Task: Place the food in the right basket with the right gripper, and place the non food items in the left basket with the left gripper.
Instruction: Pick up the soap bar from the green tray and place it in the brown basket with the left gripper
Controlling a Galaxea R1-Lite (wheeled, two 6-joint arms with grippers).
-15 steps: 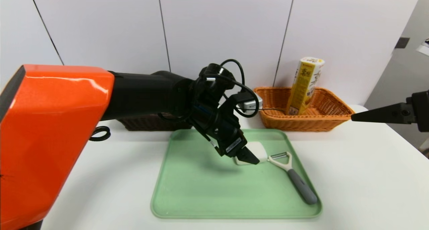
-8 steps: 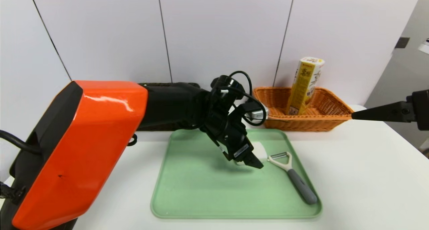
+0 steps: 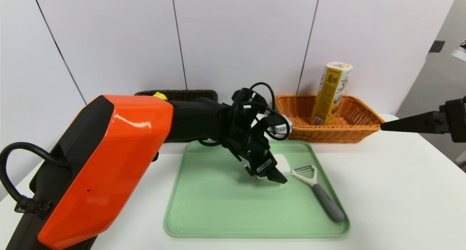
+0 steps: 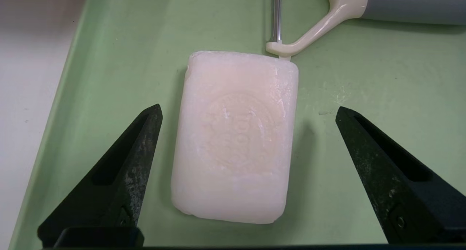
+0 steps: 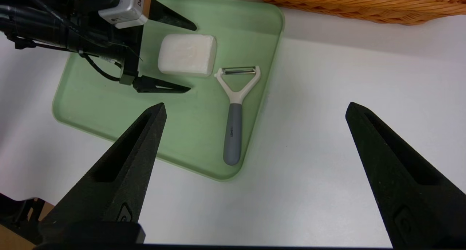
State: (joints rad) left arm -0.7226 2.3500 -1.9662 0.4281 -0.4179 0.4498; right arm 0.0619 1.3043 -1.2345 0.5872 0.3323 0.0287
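Note:
A white soap bar (image 4: 235,137) lies flat on the green tray (image 3: 218,206), its far corner touching the head of a grey-handled peeler (image 3: 320,191). My left gripper (image 4: 248,109) is open and low over the tray, one finger on each long side of the soap with a gap on both sides. In the head view the gripper hides most of the soap (image 3: 283,165). My right gripper (image 5: 256,106) hangs open and empty above bare table at the right edge, beside the orange right basket (image 3: 349,135). The dark left basket (image 3: 182,94) sits behind my left arm.
A tall yellow carton (image 3: 333,93) stands in the orange basket. A small yellow thing (image 3: 159,95) shows at the dark basket's rim. My orange left arm fills the left foreground. White wall panels close off the back of the table.
My left arm has reached further right and down, bringing its open gripper from just short of the soap to either side of it. The right arm, soap and peeler have not moved.

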